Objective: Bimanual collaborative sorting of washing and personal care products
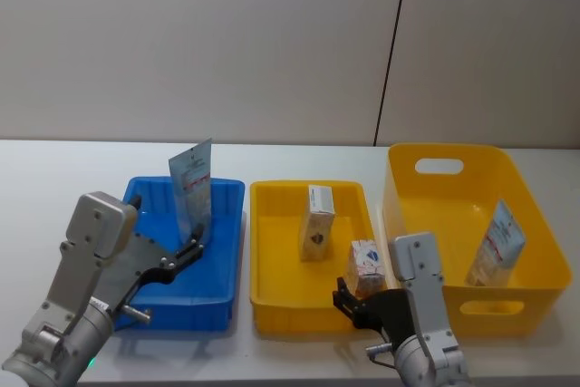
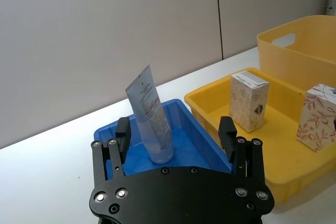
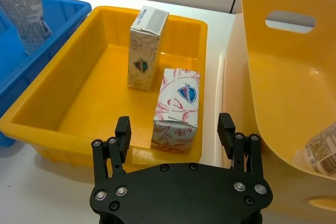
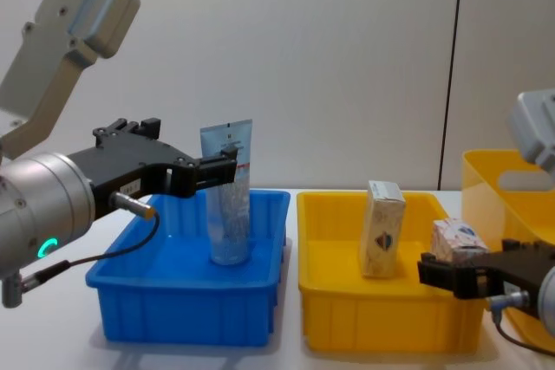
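A pale-blue tube stands upright in the blue bin. My left gripper is open at the tube's near side, level with its upper half; in the left wrist view the tube rises just ahead of the open left gripper, untouched. Two cream boxes stand in the yellow tray: a taller one and a red-patterned one. My right gripper is open, its fingers level with the patterned box but short of it. Another tube leans inside the deep yellow bin.
The three containers stand side by side on a white table, blue at the left, the deep yellow bin at the right. A grey wall panel rises behind. Bare table lies left of the blue bin and along the front edge.
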